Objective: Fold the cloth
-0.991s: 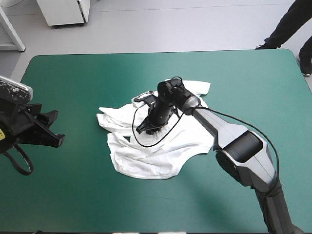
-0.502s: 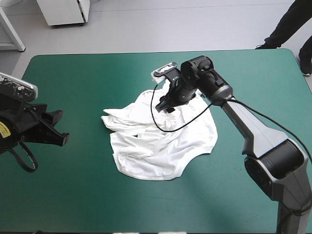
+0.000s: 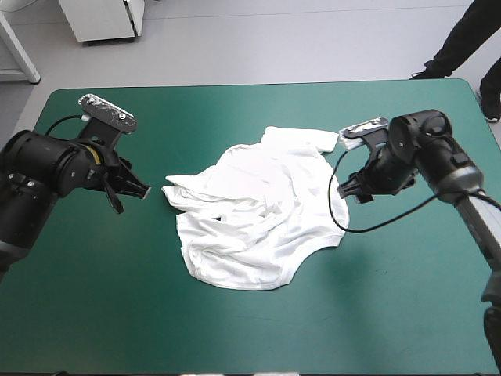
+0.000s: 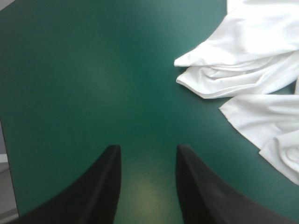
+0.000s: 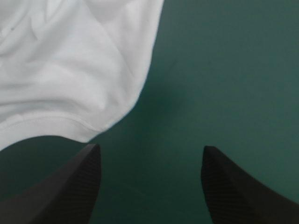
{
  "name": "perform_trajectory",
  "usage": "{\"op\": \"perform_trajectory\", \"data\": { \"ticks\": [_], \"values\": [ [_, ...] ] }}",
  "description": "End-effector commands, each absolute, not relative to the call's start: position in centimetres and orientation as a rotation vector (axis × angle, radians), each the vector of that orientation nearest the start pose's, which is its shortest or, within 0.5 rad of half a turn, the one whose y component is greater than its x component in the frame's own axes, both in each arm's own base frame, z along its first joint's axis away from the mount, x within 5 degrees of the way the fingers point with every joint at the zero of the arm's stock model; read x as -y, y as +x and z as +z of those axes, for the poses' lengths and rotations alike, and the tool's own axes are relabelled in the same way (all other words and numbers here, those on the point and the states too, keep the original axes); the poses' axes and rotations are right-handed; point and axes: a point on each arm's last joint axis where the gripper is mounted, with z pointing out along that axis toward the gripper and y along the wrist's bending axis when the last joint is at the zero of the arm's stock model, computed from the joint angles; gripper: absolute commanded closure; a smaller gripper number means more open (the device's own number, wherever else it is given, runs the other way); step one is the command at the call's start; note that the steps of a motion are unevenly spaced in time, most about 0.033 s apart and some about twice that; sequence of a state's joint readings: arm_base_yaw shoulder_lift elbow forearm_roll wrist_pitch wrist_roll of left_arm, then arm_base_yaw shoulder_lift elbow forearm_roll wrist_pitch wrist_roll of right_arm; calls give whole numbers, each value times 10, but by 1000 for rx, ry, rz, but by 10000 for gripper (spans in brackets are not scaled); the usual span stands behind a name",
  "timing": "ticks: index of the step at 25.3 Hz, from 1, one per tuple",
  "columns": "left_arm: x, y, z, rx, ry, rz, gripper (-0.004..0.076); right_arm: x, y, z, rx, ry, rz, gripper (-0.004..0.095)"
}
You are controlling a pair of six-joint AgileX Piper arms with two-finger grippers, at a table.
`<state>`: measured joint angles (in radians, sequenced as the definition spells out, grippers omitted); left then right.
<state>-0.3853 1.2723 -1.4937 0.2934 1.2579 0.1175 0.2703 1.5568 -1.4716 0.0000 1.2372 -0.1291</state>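
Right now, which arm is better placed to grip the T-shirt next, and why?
Probably the right. The right gripper is open, with the edge of the T-shirt just ahead of one finger. The left gripper, also open, has it farther ahead and off to one side.

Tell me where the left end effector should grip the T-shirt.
Likely the bunched sleeve jutting from the T-shirt toward the left end effector. It lies on bare teal-green cover, so come low from the table's left, open fingers straddling its fold.

Robotics lab: covered table (image 3: 117, 313) with left arm (image 3: 35, 168) and right arm (image 3: 458, 176) over it, grey floor (image 3: 274, 43) and white cabinet (image 3: 102, 17) past far edge.
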Motion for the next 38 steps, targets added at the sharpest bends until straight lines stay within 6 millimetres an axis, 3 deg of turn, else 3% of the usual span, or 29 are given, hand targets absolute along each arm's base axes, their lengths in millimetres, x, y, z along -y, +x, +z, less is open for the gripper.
{"op": "perform_trajectory", "data": {
  "ticks": [1, 5, 6, 11, 15, 19, 27, 38],
  "values": [
    [58, 247, 425, -2454, 571, 278, 399, -64, 273, 373, -2651, -495, 7, 327],
    [47, 293, 388, -2581, 494, 145, 361, -58, 248, 382, -2607, -462, 15, 327],
    [47, 307, 371, -2643, 495, 81, 354, -58, 247, 380, -2609, -462, 15, 327],
    [54, 340, 335, -2716, 553, 22, 341, -59, 249, 380, -2600, -455, 24, 327],
    [65, 374, 327, -2641, 578, -50, 341, -59, 251, 377, -2612, -455, 23, 331],
    [69, 393, 319, -2638, 591, -59, 332, -61, 255, 374, -2625, -453, 28, 331],
    [74, 412, 278, -2734, 665, -95, 314, -61, 257, 372, -2635, -455, 27, 331],
    [76, 415, 251, -2850, 688, -146, 314, -62, 261, 367, -2648, -457, 26, 331]
  ]
}}
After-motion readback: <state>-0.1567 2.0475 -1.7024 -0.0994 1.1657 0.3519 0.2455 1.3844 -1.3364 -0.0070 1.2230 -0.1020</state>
